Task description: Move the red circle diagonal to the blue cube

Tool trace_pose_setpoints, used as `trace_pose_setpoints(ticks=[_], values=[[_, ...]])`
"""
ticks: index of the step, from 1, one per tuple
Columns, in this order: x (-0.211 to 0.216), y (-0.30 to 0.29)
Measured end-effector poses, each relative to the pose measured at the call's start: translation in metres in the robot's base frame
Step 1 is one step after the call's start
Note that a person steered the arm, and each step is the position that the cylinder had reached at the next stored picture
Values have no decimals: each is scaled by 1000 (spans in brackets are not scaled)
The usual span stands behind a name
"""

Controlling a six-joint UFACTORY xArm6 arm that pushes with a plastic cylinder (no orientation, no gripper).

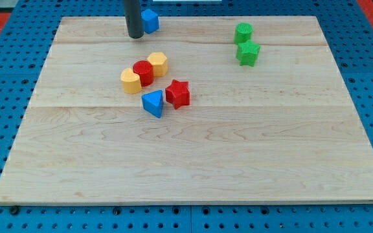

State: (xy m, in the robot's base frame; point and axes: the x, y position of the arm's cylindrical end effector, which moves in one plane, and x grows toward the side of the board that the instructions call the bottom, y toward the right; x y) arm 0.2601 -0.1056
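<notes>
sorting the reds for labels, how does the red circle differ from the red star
The red circle is a round cylinder; the red star has points. The red circle sits squeezed between two yellow blocks; the red star lies lower right, beside a blue block. Both are red and similar in size.

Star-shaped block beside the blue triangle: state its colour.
Red; the star block shows clearly in the camera view.

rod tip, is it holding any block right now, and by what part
Nothing is held. My tip only pushes; it sits at the blue cube's left side, apart from the red circle.
</notes>
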Motion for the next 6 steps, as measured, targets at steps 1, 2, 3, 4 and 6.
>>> trace_pose_setpoints(ticks=[1, 2, 3, 4, 6], values=[[62, 15], [94, 8], [124, -7], [134, 42], [132, 111]])
